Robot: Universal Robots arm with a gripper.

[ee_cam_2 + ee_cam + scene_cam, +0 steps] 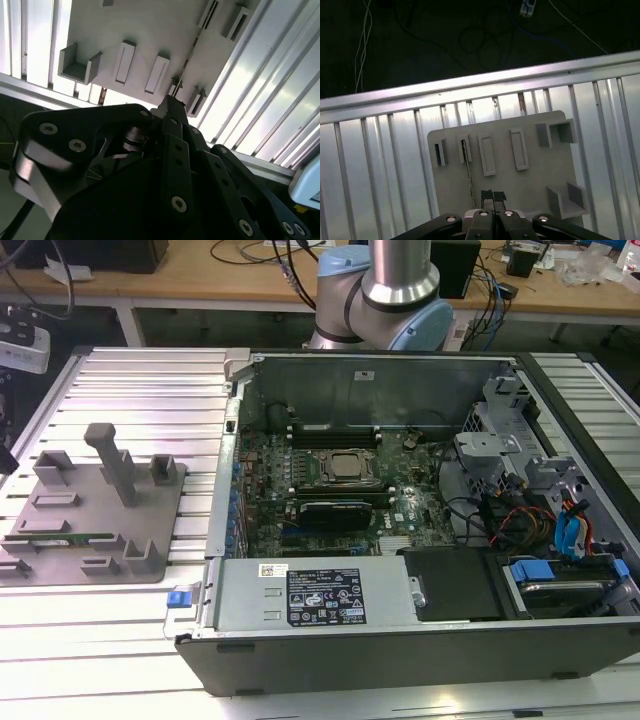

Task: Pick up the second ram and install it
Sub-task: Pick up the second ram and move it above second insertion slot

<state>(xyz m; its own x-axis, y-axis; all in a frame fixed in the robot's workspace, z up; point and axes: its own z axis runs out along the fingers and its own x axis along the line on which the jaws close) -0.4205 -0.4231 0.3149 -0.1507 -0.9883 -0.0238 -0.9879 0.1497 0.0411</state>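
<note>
The second ram (76,537) was found lying in the grey fixture plate (150,510) on the worktop (150,380). Risk judged: its thin edge could be gripped askew and the stick dropped. The claw (493,195) was seen closed, empty, above the plate, the ram near but offset from it

The bench (130,390) was a ribbed aluminium surface of long parallel slats. Bright light glared white off it, strongest along its near edge in the exterior view. Behind it ran a wooden desk (230,275) with a pale top, and dark cables (490,290) were strewn over it. In the first wrist view the floor (445,45) beyond the bench's rim lay dark, with loose wires (365,40) trailing across it.
</note>
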